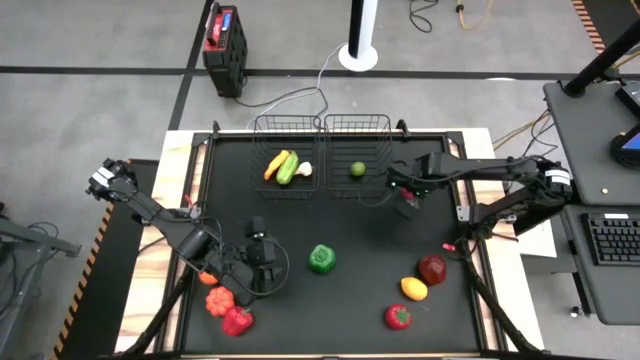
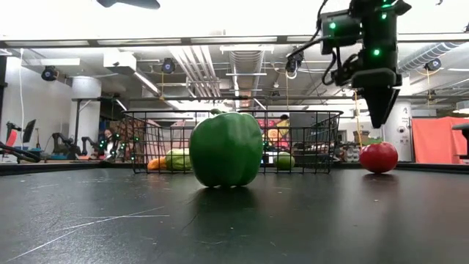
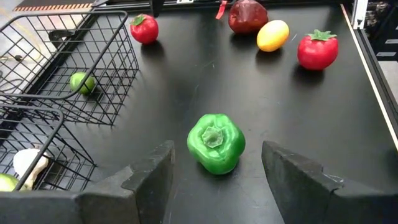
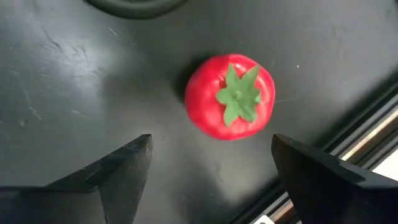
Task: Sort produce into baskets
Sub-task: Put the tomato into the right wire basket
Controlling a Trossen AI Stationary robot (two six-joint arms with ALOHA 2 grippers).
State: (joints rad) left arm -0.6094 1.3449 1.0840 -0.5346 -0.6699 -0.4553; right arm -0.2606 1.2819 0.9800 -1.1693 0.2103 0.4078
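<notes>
From above, two black wire baskets sat side by side at the far edge of the black tabletop (image 1: 340,300): the left basket (image 1: 287,126) held an orange carrot (image 1: 274,166), a green cucumber (image 1: 288,168) and a pale garlic (image 1: 304,169); the right basket (image 1: 358,124) held one small green round fruit (image 1: 357,169). A glossy green pepper (image 1: 321,259) lay mid-tabletop; a dark red apple (image 1: 432,269), yellow lemon (image 1: 414,289) & red tomato w/ green top (image 1: 398,317) lay towards the right front. A ribbed orange piece (image 1: 219,299) and a red pepper (image 1: 237,320) lay at the left front. The left gripper (image 1: 259,250) sat low, near the green pepper; the right gripper (image 1: 407,200) hung just right of the right basket. At table height, the green pepper (image 2: 226,149) stood in front of the baskets, and the right gripper (image 2: 380,117) pointed down above a red tomato (image 2: 379,157). Left wrist cam: fingers (image 3: 149,177) spread, nothing between them, green pepper (image 3: 216,142) just ahead. Right wrist cam: fingers (image 4: 118,168) spread wide, empty, w/ a red tomato (image 4: 230,96), green star-shaped calyx up, on the tabletop below.
</notes>
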